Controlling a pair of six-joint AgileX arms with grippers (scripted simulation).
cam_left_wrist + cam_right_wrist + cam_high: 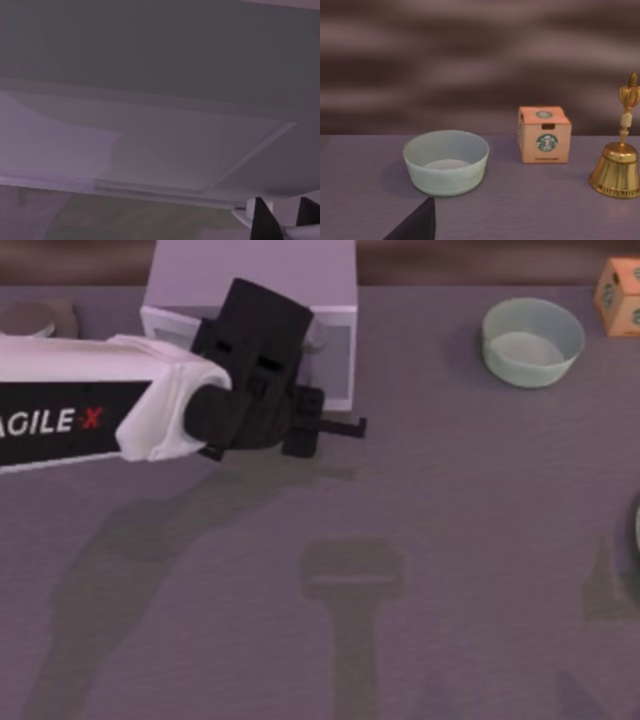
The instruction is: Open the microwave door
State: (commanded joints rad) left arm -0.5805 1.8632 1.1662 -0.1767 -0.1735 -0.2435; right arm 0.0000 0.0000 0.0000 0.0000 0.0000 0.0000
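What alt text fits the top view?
The left arm reaches from the table's left, its gripper at the front of the microwave. A pale bowl and an orange box sit far right.

Microwave: boxy, pale silver-lavender, stood at the table's far edge, about 11 o'clock from table centre, front facing 6 o'clock. Door: silver-framed with greyish translucent window, mostly hidden in the top view; open or shut could not be told. Left wrist view showed the window pane close up, filling most of the frame.
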